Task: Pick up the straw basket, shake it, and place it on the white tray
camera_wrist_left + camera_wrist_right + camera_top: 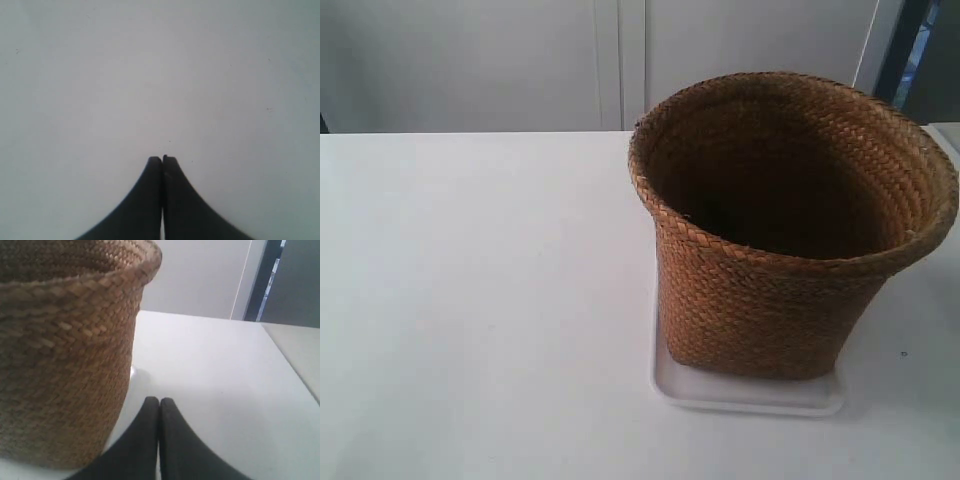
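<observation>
The straw basket (pixel 790 230) stands upright on the white tray (pixel 740 395) at the exterior view's right, its dark inside empty as far as I can see. No arm shows in that view. The right wrist view has the basket (pixel 65 350) close by, with a sliver of the tray (pixel 131 375) at its base. My right gripper (pixel 159 401) is shut and empty, just beside the basket's wall and apart from it. My left gripper (pixel 162 159) is shut on nothing, over bare white table.
The white table (pixel 470 300) stretches wide at the exterior view's left. A pale wall (pixel 520 60) runs behind it, with a dark doorway (pixel 280 280) beyond the table's far edge.
</observation>
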You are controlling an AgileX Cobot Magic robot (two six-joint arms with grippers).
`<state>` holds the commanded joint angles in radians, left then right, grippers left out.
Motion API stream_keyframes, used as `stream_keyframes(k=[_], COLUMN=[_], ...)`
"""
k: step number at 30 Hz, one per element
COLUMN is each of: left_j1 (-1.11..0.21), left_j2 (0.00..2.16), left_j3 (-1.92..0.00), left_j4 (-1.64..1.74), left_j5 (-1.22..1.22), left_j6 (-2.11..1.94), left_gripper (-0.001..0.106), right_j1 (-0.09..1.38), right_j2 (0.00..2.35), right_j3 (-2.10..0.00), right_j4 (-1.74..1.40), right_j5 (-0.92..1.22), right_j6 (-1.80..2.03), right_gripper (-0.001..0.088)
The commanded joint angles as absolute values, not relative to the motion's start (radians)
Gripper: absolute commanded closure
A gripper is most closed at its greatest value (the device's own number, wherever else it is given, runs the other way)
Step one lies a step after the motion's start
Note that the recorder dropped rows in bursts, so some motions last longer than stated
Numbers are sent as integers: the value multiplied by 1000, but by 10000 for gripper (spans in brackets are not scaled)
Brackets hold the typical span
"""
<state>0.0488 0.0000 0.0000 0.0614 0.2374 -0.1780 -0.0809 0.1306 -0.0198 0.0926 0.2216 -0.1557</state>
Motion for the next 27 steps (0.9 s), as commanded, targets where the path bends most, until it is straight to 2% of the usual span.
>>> stream_keyframes(k=[8, 27], left_j1=[49, 49], left_j2=[0, 0], left_j3=[0, 0], left_j4=[61, 61], left_j5=[236, 236], left_j6=[-178, -178], left_gripper=[1046, 1046], right_j1=[-81, -81], right_j2=[19, 0], right_j3=[-9, 0], right_j4=[38, 52], right_j5=[347, 352], right_j6=[-160, -153], right_gripper=[864, 864])
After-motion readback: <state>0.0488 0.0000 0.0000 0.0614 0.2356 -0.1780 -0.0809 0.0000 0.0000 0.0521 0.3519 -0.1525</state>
